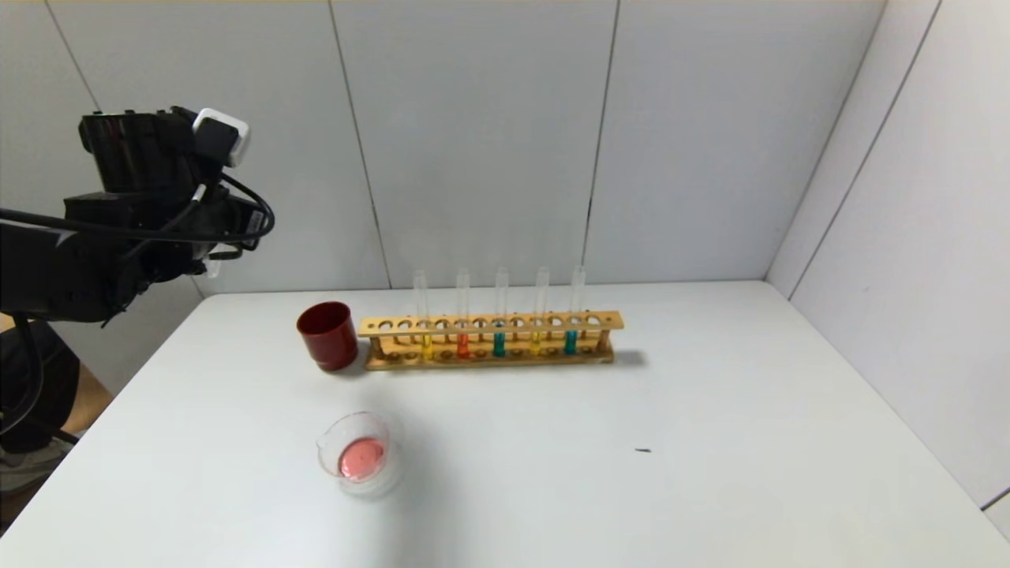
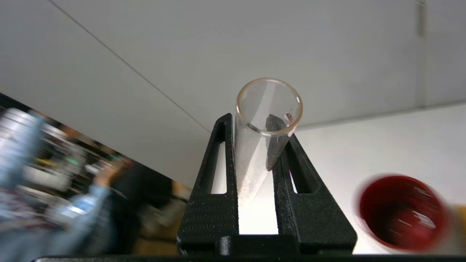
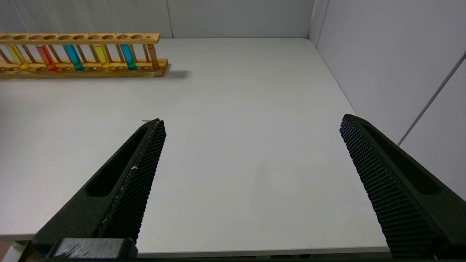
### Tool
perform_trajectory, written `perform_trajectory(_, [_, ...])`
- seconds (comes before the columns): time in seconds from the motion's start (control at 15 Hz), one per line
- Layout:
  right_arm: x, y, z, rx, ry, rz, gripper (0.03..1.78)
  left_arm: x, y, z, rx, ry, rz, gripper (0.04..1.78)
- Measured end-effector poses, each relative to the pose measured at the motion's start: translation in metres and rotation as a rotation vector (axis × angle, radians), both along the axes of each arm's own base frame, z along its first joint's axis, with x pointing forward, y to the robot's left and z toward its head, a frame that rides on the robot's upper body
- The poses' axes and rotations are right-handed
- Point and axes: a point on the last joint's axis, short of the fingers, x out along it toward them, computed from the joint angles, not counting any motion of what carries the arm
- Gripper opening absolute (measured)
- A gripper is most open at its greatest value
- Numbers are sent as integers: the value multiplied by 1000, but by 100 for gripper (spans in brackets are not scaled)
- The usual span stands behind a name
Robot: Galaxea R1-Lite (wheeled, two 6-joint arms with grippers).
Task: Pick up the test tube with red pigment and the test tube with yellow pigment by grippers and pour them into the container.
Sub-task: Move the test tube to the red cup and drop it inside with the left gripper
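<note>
Left gripper [image 2: 255,125] clamps a clear test tube [image 2: 262,134] between its black fingers [image 2: 214,174], open mouth facing the camera, nothing but a tiny red speck inside the rim. At four o'clock, a blurred dark red cup [image 2: 402,213] sits on the white table [image 2: 382,145].

Open white table [image 1: 710,442] in front of the wooden rack [image 1: 489,341], dark red cup [image 1: 327,335] touching or just beside its left end, glass container [image 1: 357,455] standing apart nearer, walls close behind and right.

Rack [image 1: 491,341] at table's [image 1: 710,442] back, cup [image 1: 327,335] touching perhaps its left end, container [image 1: 359,455] nearer.
</note>
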Motion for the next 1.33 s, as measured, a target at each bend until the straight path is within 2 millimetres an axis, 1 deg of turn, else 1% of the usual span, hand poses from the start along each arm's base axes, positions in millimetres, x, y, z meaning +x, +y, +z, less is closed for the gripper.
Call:
perform_trajectory(0.2, [0,0,0,0,0,0,175,5,-4,-15,-194,134,-134,32])
perform_trajectory(0.33, [0,0,0,0,0,0,175,10,-6,-16,-272,154,-187,32])
perform_trajectory(0.53, [0,0,0,0,0,0,175,21,-9,-18,-286,152,-211,32])
perform_trajectory(0.67, [0,0,0,0,0,0,175,27,-14,-23,-293,167,-231,32])
perform_trajectory(0.93, [0,0,0,0,0,0,175,42,-28,-37,-310,190,-258,32])
perform_trajectory(1.13, [0,0,0,0,0,0,175,54,-31,-46,-313,198,-257,32])
perform_trajectory(1.33, [0,0,0,0,0,0,175,63,-33,-62,-320,231,-251,32])
